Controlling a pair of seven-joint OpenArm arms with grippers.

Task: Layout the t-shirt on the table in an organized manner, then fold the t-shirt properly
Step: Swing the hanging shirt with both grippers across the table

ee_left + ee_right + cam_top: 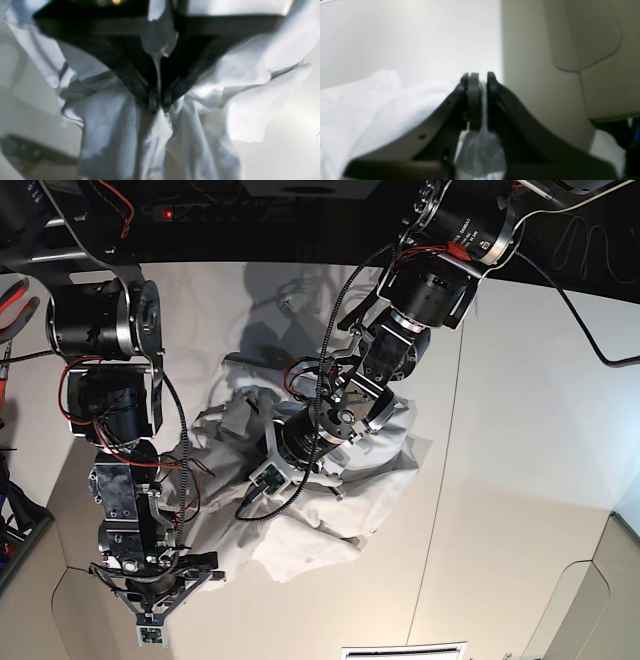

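**Mara:** Where was the t-shirt (330, 480) at that point?

**Ike:** Bunched in a crumpled heap near the middle of the table (500, 480), lifted at two places. Nothing was laid flat yet, so I'd judge the layout step was barely begun.

**Mara:** And the grippers?

**Ike:** The left gripper (160, 101) had its jaws pressed together on a pinch of the shirt, with fabric hanging in folds below the tips and draped over both sides. The right gripper (480, 82) was likewise closed on a thin strip of cloth that ran between its pads and bulged out behind them, while the rest of the shirt lay to its left.

**Mara:** In the base view the right one sat low and toward the near-left corner?

**Ike:** Yes, at the near-left edge of the heap, with the left arm over the heap's centre. Which part of the garment each held, I couldn't tell; the folds hid the collar and sleeves.

**Mara:** So how should the step have been done well?

**Ike:** My judgement: draw the two grips apart steadily, left and right, high enough for the cloth to hang free and untwist. Pulling too fast risked the thin fabric slipping from a shallow pinch. If both grips turned out to be on one layer's edge, lowering the far hem first would let the shirt spread smoothly across the table.
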